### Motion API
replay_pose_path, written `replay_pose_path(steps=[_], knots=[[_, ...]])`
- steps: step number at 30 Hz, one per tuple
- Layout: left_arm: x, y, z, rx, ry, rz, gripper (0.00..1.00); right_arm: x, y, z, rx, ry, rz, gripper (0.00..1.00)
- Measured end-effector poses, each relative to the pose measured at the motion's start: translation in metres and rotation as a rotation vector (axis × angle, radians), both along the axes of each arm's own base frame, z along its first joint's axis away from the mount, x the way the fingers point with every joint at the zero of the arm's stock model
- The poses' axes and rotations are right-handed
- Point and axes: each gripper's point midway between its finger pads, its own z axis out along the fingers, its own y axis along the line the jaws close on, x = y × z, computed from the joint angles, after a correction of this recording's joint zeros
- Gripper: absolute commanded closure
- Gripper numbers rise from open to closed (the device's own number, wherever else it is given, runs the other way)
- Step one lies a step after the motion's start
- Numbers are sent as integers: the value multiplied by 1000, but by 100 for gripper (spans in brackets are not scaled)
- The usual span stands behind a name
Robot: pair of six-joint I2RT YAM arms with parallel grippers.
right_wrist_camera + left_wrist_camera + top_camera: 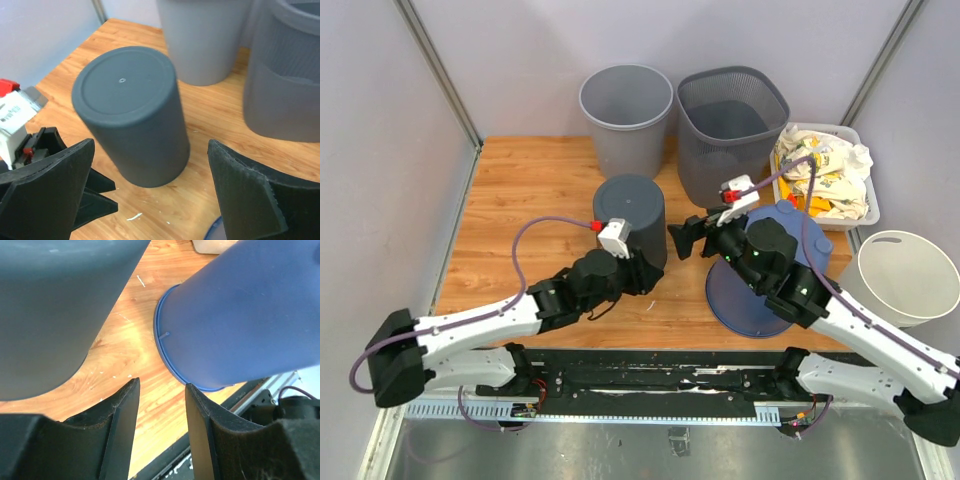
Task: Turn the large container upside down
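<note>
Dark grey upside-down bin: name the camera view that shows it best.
Right wrist view: the dark grey bin shows nearly whole, closed base up, rim on the table. Top external shows it from above, its near side hidden behind the left gripper. Left wrist catches only a close stretch of its wall.

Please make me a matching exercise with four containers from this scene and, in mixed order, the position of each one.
1. dark grey cylindrical plastic container
2. blue plastic bucket
3. grey mesh wastebasket
4. white round plastic bin

A. open end up, right of the wooden table
B. upside down, partly under the right arm
C. open end up, at the table's far edge
D. upside down, just beyond the left gripper

Pairs: 1-D, 2-B, 3-C, 4-A
</note>
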Motion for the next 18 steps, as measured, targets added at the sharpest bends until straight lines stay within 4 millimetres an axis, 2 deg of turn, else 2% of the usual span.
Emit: replay_pose_path(steps=[3, 7, 11, 14, 18], knots=[[9, -19, -12, 40, 1, 10, 53, 0, -27, 5, 6, -18, -69, 2], [21, -32, -34, 94, 17, 32, 53, -5, -66, 15, 35, -51, -176, 0], [32, -49, -42, 120, 16, 45, 53, -13, -98, 24, 77, -84, -260, 1], [42, -64, -40, 114, -1, 61, 53, -17, -112, 28, 105, -103, -297, 1], [53, -77, -38, 101, -28, 96, 54, -16, -119, 22, 95, -98, -328, 1]])
